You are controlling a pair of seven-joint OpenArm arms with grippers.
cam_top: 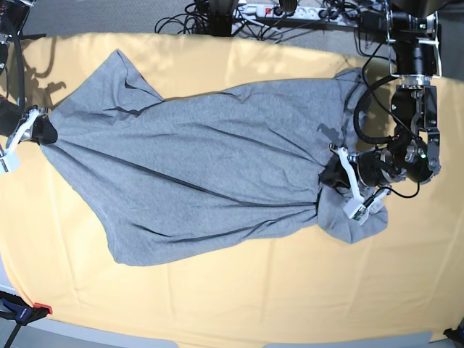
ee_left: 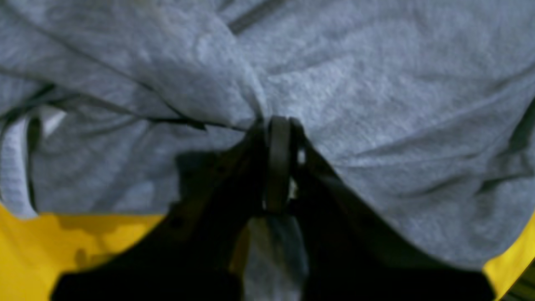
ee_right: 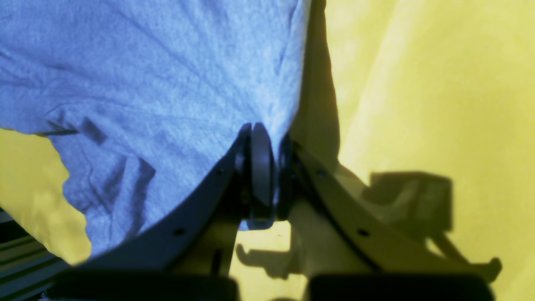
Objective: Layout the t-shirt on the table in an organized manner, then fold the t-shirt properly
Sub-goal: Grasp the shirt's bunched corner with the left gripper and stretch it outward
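Yellow table, one grey t-shirt, two grippers, left gripper, right gripper, both pinching fabric.

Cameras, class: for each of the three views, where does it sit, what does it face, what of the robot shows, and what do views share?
Left wrist: on the left arm, facing the grey t-shirt; left pincer shut on bunched cloth.
Right wrist: on the right arm, facing shirt edge and yellow table; right pincer shut on cloth.
Base: overhead, looking down; both arms.
Shared: all show shirt and table.
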